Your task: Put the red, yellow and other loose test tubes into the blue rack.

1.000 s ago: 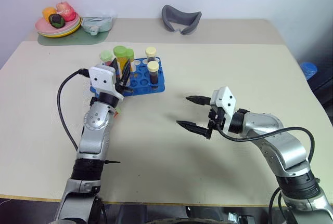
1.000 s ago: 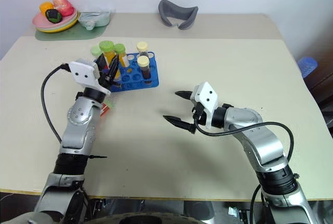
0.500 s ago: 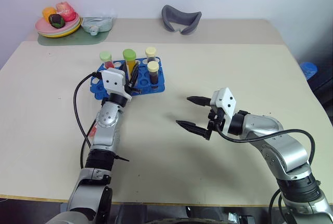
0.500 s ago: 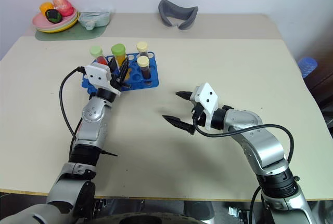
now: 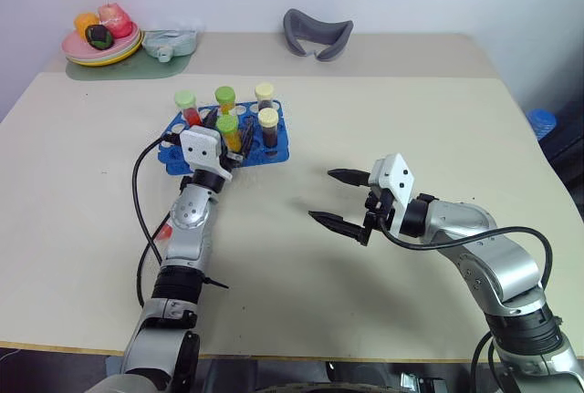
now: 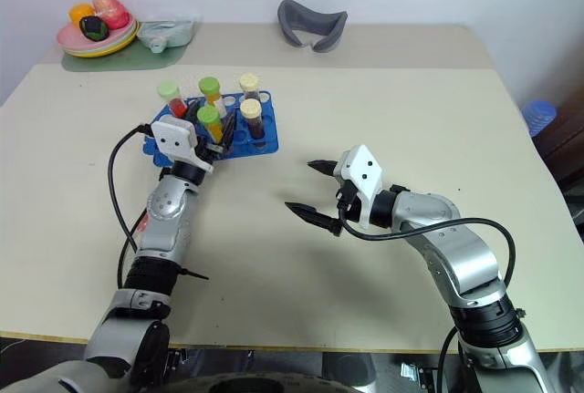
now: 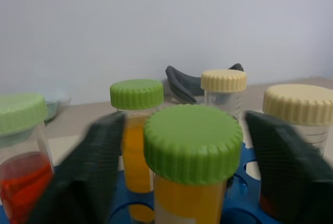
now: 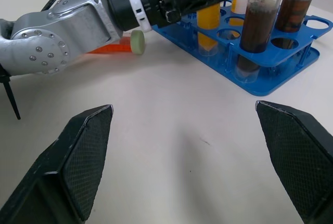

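Five capped tubes stand in the blue rack [image 5: 265, 149]; the nearest, a green-capped yellow tube [image 7: 192, 174], sits seated between the spread fingers of the left pincer [image 5: 226, 138]. One red tube [image 8: 113, 47] lies on the tabletop [image 5: 383, 129] beside the rack, under the left arm. The right pincer [image 5: 339, 199] hangs spread, well apart from the rack

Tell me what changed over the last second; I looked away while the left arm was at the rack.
The left claw lowered a green-capped yellow tube into the blue rack and opened, letting it go. The right claw stayed open over the table; the other racked tubes and the loose red tube did not move.
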